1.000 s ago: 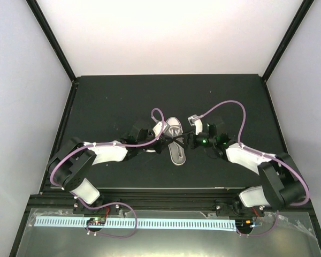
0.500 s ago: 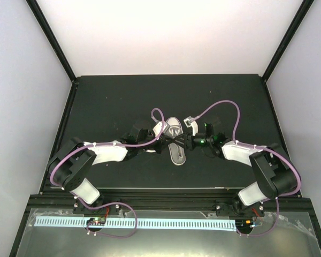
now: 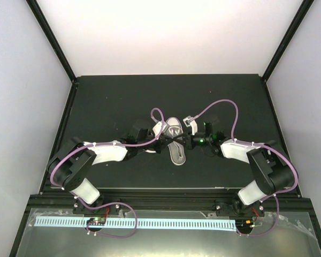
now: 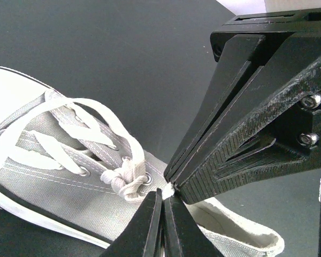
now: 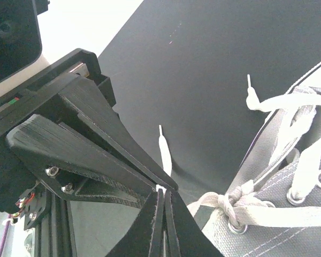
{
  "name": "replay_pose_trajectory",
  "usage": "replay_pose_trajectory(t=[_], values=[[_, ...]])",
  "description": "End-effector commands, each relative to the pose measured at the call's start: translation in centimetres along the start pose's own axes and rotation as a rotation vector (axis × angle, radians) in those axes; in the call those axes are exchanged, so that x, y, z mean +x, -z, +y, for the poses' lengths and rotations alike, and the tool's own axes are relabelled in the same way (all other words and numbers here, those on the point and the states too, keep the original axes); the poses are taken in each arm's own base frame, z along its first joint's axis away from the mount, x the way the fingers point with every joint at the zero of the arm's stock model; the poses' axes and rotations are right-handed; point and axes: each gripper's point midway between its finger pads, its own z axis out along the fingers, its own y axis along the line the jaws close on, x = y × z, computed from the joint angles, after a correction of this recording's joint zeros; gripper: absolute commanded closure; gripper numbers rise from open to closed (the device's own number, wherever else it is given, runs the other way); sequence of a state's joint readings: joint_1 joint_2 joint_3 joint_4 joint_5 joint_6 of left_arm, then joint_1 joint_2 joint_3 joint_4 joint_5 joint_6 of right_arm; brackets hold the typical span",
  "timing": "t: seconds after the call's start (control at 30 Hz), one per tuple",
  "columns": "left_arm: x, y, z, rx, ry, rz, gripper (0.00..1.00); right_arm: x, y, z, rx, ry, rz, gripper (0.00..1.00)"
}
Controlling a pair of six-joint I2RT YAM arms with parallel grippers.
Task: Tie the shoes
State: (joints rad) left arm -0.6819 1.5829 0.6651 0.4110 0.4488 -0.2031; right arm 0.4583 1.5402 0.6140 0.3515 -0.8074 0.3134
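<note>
- My left arm (image 3: pixel 104 152) reaches in low from the left over the black table (image 3: pixel 112 101); its wrist ends just beside the shoe.
- My left gripper (image 4: pixel 164 199) has its fingers pressed flat together; a white scrap of lace (image 4: pixel 169 188) is pinched at their very tip; the pinch sits just beside the top eyelets, on the shoe's left side.
- The shoe (image 3: pixel 175 145) stands on its sole in the middle of the table, between my two grippers; the toe seems to point to the far side, the open heel end toward my bases; grey canvas, white sole, white lacing crossing up the tongue.
- A small knot (image 4: pixel 125 181) sits at the top eyelets; it lies near both fingertips but does not touch them.
- In the right wrist view one loose lace end (image 5: pixel 250 92) sticks up by the shoe's side; a second strand runs from its stiff tip down to the seam of my right fingers.
- My right gripper (image 5: pixel 161 197) is closed as well, the fingers together with that strand caught between them; its tip meets the left tip almost point to point, over the shoe's opening.
- My right arm (image 3: pixel 246 152) bends in from the right, elbow toward the near edge; a green light glows on its wrist.
</note>
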Motion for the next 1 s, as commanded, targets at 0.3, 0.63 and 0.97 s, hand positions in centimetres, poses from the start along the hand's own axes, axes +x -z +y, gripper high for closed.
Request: replay_pose_trajectory(t=[0.3,0.63,0.97], values=[[-2.2,3.2,1.5,-0.156,-0.035,-0.103,0.56,-1.8,1.2,0.2,0.082,0.093,-0.095,0.98],[-0.8,3.5,9.0,-0.396,-0.039,0.069,0.47,-1.8,1.4,0.4,0.077,0.092,-0.099,0.98],[-0.3,0.1,11.0,-0.365,-0.033,0.145,0.45,-1.6,1.4,0.6,0.068,0.086,-0.095,0.98]])
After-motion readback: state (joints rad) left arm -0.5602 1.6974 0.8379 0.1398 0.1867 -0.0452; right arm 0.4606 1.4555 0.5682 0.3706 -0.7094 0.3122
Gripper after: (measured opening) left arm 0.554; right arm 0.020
